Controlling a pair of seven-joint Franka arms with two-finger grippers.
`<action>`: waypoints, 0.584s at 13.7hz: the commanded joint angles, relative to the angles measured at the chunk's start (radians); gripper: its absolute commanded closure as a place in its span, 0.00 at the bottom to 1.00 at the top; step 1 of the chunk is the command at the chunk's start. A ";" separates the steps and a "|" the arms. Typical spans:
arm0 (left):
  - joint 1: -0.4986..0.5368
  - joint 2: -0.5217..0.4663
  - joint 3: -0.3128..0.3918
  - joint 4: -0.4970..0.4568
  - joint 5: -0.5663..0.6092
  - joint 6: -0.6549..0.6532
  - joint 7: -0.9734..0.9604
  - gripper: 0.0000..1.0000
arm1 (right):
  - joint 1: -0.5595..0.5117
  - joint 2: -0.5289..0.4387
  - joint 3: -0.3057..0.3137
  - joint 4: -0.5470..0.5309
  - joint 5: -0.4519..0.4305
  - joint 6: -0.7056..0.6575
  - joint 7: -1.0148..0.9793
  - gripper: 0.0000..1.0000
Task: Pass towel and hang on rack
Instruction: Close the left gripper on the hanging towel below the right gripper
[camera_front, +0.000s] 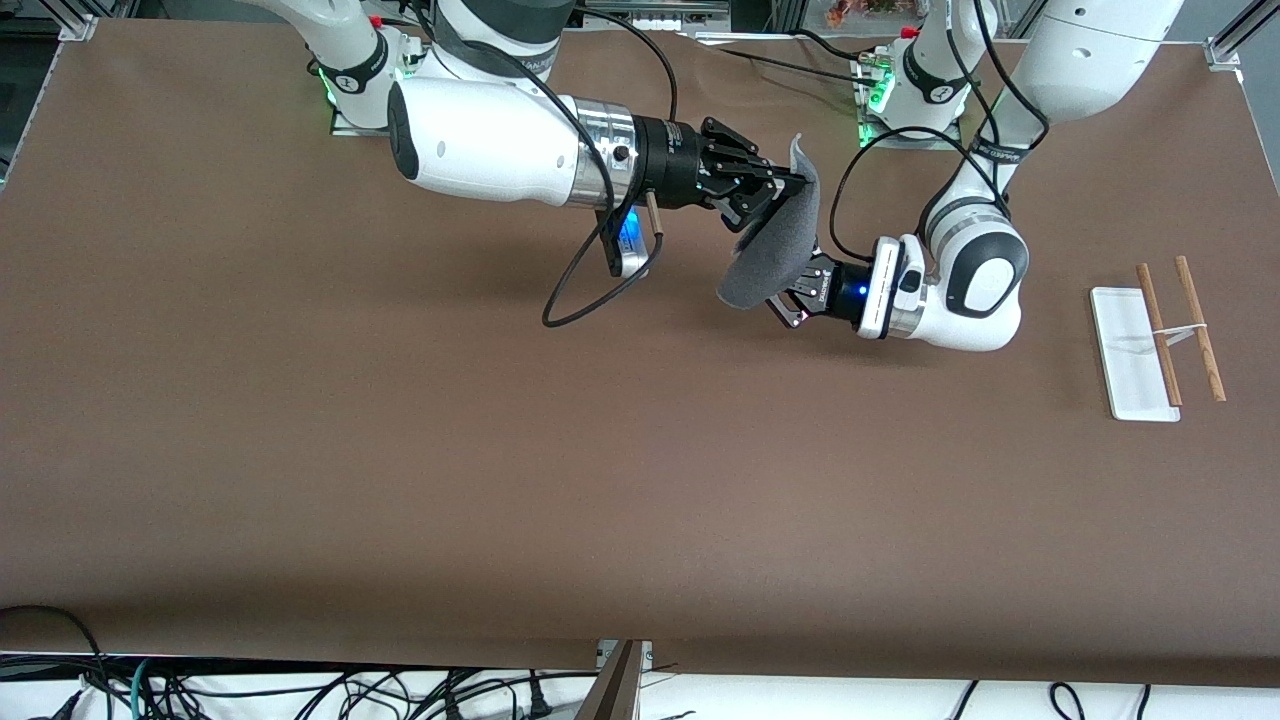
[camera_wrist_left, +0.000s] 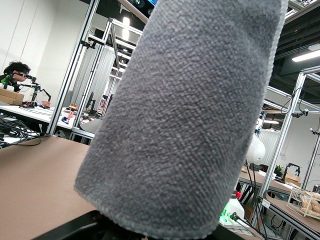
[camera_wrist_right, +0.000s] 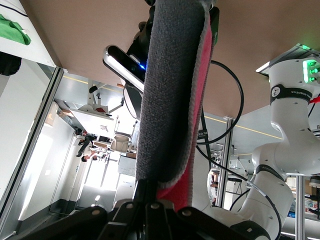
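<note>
Brown matte table (camera_front: 400, 480), bare across most of the frame; aluminium framing at the upper corners, cable clutter along the bottom edge. Wrist views show an open lab hall with benches and a seated person in the background.

The rack (camera_front: 1160, 335) sits at centre right of the front view, white base flat, two brown rods running over it, well apart from both grippers.

The towel (camera_front: 775, 250) hangs in the air just above centre frame, grey face toward the camera; pink face shows in the right wrist view.

Right gripper (camera_front: 790, 183) is clamped on the towel's upper edge. Left gripper (camera_front: 795, 295) is closed on its lower edge.

Step in hand: the pass, both grips on.

Judged next: right gripper lets go, then the left arm carries the towel toward the rack. Risk: limp cloth may snag on release.
</note>
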 joint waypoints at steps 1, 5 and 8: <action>-0.002 -0.003 -0.002 0.000 -0.031 0.010 0.046 1.00 | 0.003 0.016 0.004 0.032 0.016 0.002 0.011 1.00; 0.001 -0.006 0.000 0.000 -0.025 0.011 0.046 1.00 | -0.006 0.024 0.003 0.032 0.016 0.002 0.000 0.40; 0.003 -0.007 0.000 0.000 -0.017 0.011 0.044 1.00 | -0.032 0.026 -0.003 0.032 0.013 -0.009 -0.012 0.00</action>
